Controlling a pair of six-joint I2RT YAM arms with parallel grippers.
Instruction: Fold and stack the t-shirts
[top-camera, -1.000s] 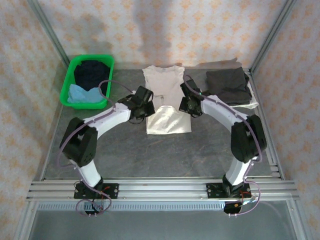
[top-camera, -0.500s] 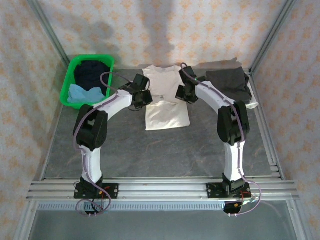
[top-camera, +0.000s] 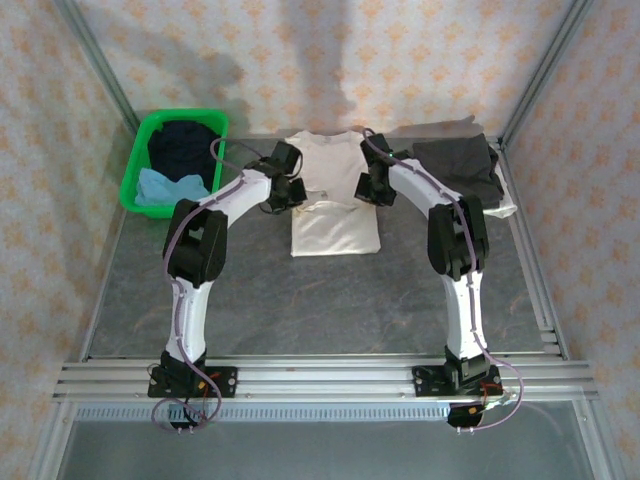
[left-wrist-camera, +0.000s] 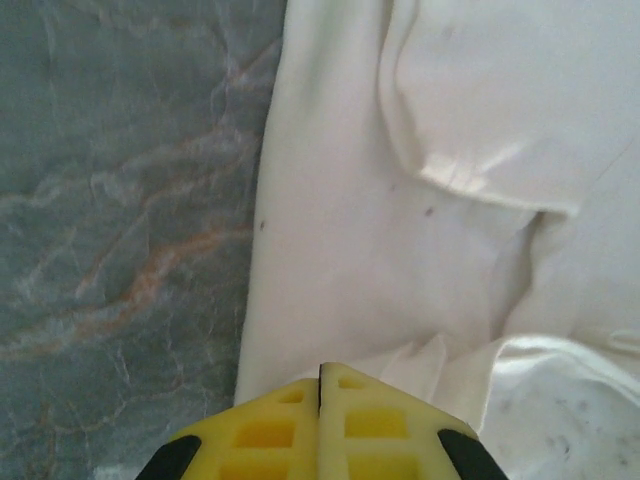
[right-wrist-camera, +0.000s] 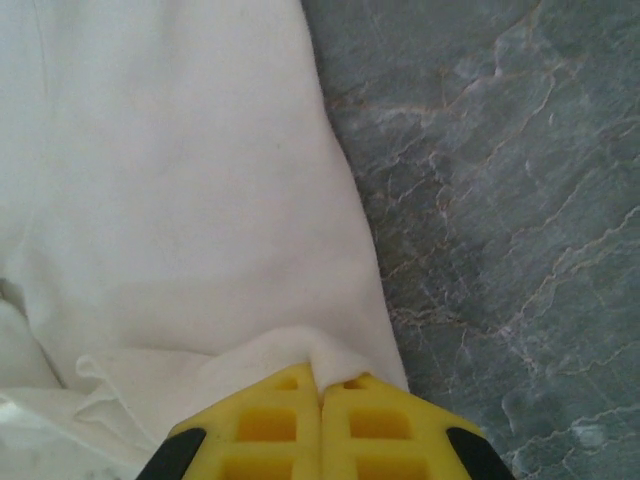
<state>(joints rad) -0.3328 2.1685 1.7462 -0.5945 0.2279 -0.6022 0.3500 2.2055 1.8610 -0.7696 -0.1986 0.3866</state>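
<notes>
Near zone: the table (top-camera: 330, 310) is bare from the arm bases to the off-white t-shirt (top-camera: 335, 228).

Mid zone: the left gripper (left-wrist-camera: 320, 368) is closed, pinching a raised fold at the shirt's left edge. The right gripper (right-wrist-camera: 322, 378) is closed the same way at the right edge. Bare table flanks both edges.

Far zone: the dark grey t-shirt (top-camera: 455, 172) lies folded at right. At left, the green basket (top-camera: 133, 190) holds the light blue t-shirt (top-camera: 160, 186) and the dark navy t-shirt (top-camera: 182, 146).

Both arms stretched farther back, carrying the off-white t-shirt (top-camera: 335, 228) hem along.
</notes>
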